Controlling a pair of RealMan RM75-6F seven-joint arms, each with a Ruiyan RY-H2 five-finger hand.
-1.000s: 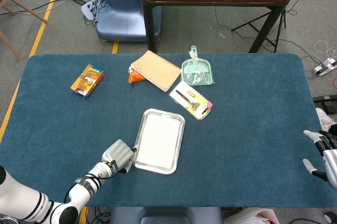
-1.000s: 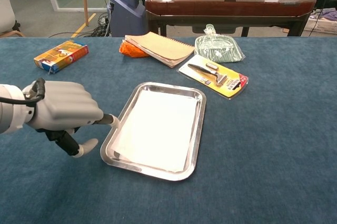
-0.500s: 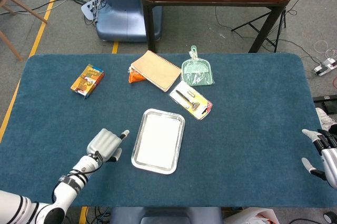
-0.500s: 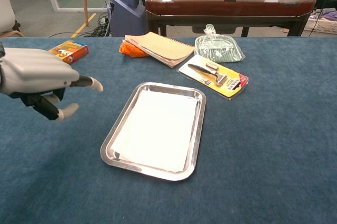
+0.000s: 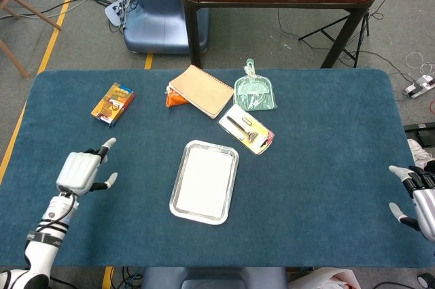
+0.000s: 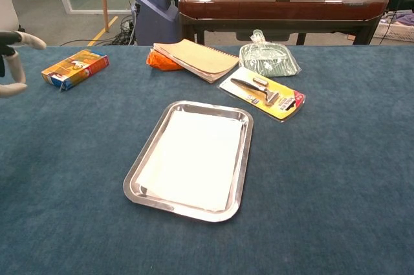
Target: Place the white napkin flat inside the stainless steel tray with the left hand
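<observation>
Napkin: the flat white napkin [image 6: 194,158] lies inside the rectangular stainless steel tray [image 6: 240,178], spread over most of its floor, within the rim.
Tray position: near the middle of the blue cloth-covered table [image 5: 326,153], long side running roughly front to back, slightly tilted.
Left hand: the left hand [image 5: 81,170] is over the table's left part, well apart from the tray; it holds nothing, with thumb and one finger extended. In the chest view only fingertips [image 6: 33,42] show at the left edge.
Right hand: the right hand [image 5: 414,197] is at the table's right edge, empty, fingers apart.
Other items: orange and yellow carton [image 5: 113,103] at far left; tan spiral notebook [image 5: 201,90] over an orange packet [image 5: 174,98]; green dustpan in clear wrap [image 5: 255,92]; yellow-backed blister pack with a metal tool [image 5: 247,129] just behind the tray.
</observation>
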